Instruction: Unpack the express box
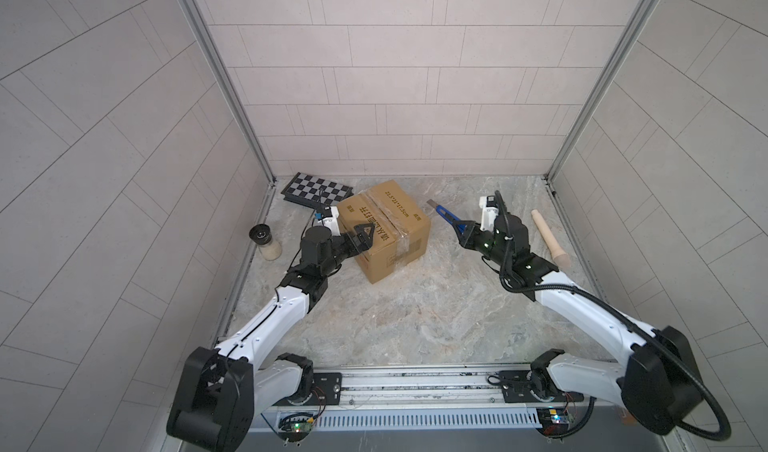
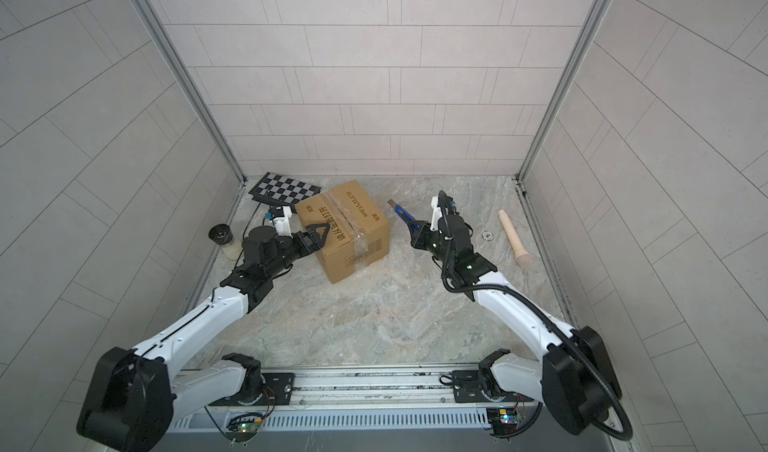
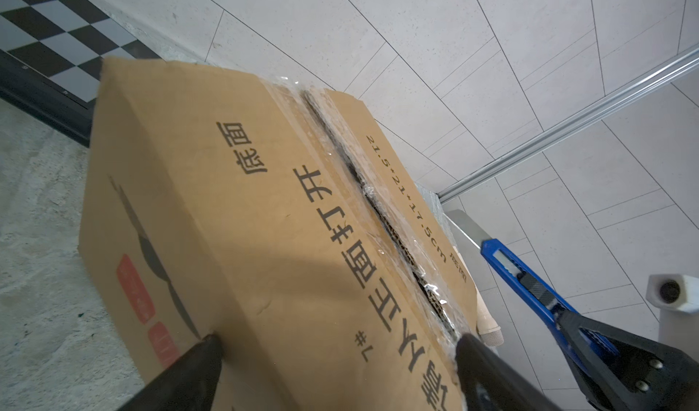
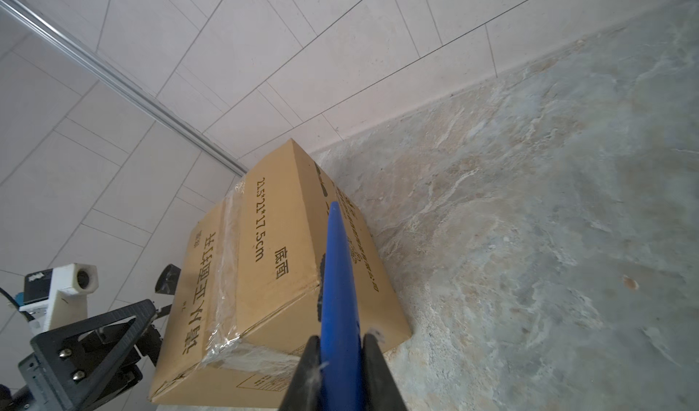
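Left gripper (image 1: 362,240), spread wide and empty, straddles the express box (image 1: 384,229) at the table's (image 1: 415,304) eleven o'clock; right gripper (image 1: 462,227) clamps a blue knife (image 1: 441,212) at two o'clock; we fear uneven pressure sliding it.

One cardboard box (image 1: 384,231), one checkered board (image 1: 318,188), one jar (image 1: 267,245), one wooden pin (image 1: 547,233), one blue knife (image 1: 444,214).

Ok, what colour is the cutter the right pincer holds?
Blue cutter, shut in the right pincer; clearest in the right wrist view.
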Robot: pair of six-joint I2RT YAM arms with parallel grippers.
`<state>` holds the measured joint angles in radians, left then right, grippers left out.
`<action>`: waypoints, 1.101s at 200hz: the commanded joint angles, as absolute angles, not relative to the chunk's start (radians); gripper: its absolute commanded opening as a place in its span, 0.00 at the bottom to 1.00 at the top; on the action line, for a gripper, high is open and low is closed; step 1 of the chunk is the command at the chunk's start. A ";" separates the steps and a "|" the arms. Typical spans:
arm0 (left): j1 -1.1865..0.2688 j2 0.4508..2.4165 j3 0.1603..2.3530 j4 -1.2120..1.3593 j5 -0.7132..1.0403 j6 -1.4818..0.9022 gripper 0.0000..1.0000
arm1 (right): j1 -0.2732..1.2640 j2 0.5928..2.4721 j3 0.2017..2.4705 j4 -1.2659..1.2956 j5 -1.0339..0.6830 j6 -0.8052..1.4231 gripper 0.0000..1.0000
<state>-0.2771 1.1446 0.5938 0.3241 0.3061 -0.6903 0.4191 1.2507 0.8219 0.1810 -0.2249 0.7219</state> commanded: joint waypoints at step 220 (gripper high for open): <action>-0.476 0.801 0.297 0.333 0.234 -0.926 1.00 | 0.504 1.006 0.635 0.123 -0.309 0.840 0.00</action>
<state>-0.4526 0.8383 0.3321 0.3401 0.2394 -0.8867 0.4870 1.0637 0.6537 0.1448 -0.2810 0.7975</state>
